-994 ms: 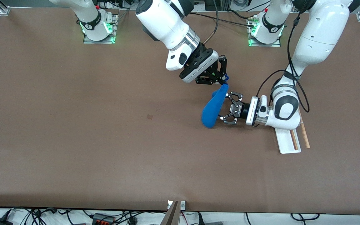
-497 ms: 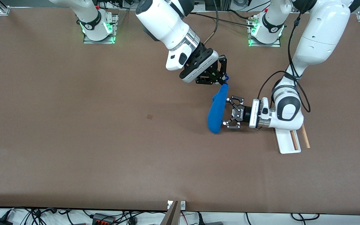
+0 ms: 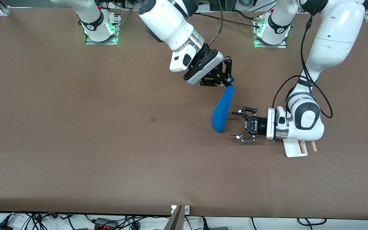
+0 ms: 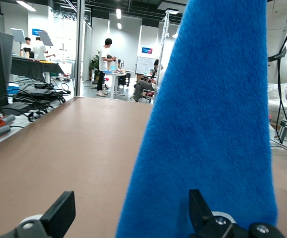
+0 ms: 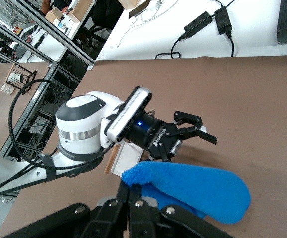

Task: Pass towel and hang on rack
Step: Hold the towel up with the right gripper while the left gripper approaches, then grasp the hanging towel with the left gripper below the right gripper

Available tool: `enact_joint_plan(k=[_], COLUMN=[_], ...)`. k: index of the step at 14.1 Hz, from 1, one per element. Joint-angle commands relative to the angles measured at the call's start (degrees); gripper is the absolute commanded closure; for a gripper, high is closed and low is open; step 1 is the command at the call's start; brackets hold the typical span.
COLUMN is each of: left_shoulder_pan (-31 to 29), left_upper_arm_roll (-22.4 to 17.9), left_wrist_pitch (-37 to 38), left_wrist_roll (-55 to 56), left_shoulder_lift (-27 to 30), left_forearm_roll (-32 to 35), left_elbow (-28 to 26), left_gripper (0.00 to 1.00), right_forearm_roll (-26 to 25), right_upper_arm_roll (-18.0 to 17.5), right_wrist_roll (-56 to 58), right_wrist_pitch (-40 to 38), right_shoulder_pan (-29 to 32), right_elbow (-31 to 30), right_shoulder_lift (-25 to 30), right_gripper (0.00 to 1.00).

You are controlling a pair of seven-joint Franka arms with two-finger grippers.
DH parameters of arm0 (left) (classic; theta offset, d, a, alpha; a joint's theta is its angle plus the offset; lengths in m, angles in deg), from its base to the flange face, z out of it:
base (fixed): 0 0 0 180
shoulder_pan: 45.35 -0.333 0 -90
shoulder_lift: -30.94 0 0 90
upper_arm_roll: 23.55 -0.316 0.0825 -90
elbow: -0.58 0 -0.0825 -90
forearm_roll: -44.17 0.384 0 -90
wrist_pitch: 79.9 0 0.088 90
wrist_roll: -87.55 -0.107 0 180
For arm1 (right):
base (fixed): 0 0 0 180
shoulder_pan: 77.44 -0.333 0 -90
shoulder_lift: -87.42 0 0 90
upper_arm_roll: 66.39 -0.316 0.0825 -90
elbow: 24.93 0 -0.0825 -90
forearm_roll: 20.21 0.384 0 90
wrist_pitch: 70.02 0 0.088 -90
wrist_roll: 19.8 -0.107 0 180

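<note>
The blue towel (image 3: 222,108) hangs by its top corner from my right gripper (image 3: 228,83), which is shut on it above the table's middle. Its lower end hangs just over the table. My left gripper (image 3: 234,124) is open and lies level beside the towel's lower end, toward the left arm's end, a small gap from it. In the left wrist view the towel (image 4: 213,124) fills the space ahead of the open left gripper (image 4: 128,215). In the right wrist view the right gripper (image 5: 136,191) pinches the towel (image 5: 198,191). The rack (image 3: 294,150) is mostly hidden under the left arm.
Only the rack's white base and the ends of its two wooden rods (image 3: 302,147) show in the front view; the base also shows in the right wrist view (image 5: 126,158). A small dark mark (image 3: 153,119) lies on the brown table (image 3: 75,143).
My left gripper has drawn back from the towel toward the left arm's end and nearer the front camera, still open. The towel, pushed aside before, now hangs straighter. The right gripper has not moved.
</note>
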Motion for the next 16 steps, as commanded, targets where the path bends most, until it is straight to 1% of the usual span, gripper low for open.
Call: enact_joint_plan(k=[1,6,8,9,10,11,12,13,14,15,16], left_shoulder_pan=[2.2,4.3,4.74,5.27,5.27,5.36,5.36,5.62,5.89,5.8,5.71], left_upper_arm_roll=[0.43,0.78,0.78,0.78,0.87,0.87,0.87,0.87,0.79,0.78,0.7], left_wrist_pitch=[-3.13,-4.46,-4.46,-4.37,-4.37,-4.11,-3.93,-4.11,-4.19,-4.28,-4.28], left_wrist_roll=[-0.97,-1.23,-1.32,-1.41,-2.37,-3.25,-3.34,-3.43,-3.08,-1.86,0.07], left_shoulder_lift=[-1.66,-1.66,-1.48,-1.48,-1.48,-1.48,-1.66,-1.66,-1.57,-1.48,-1.48], left_forearm_roll=[-1.35,-3.81,-3.9,-3.9,-4.07,-5.29,-6.61,-6.71,-6.71,-6.71,-6.62], left_elbow=[1.88,1.88,1.79,1.79,1.79,1.27,0.92,0.91,0.91,0.74,0.74], left_gripper=[0.0,0.0,0.03,0.13,0.29,0.56,0.75,0.8,0.91,0.99,0.99], right_forearm_roll=[0.36,0.28,0.28,0.28,0.28,0.28,0.28,0.28,0.28,0.28,0.19], right_upper_arm_roll=[0.3,0.3,0.3,0.3,0.3,0.3,0.3,0.3,0.3,0.3,0.3], right_wrist_roll=[-0.3,-0.3,-0.3,-0.3,-0.3,-0.3,-0.3,-0.39,-0.3,-0.3,-0.3], right_wrist_pitch=[0.3,0.3,0.3,0.3,0.3,0.3,0.3,0.3,0.3,0.3,0.3], right_shoulder_pan=[-0.5,-0.5,-0.5,-0.5,-0.5,-0.5,-0.5,-0.5,-0.5,-0.5,-0.5], right_elbow=[1.75,1.75,1.75,1.75,1.75,1.75,1.75,1.75,1.75,1.75,1.75], right_shoulder_lift=[-1.02,-1.11,-1.11,-1.11,-1.02,-1.02,-1.02,-1.11,-1.11,-1.02,-1.02], right_gripper=[1.0,1.0,1.0,1.0,1.0,1.0,1.0,1.0,1.0,1.0,1.0])
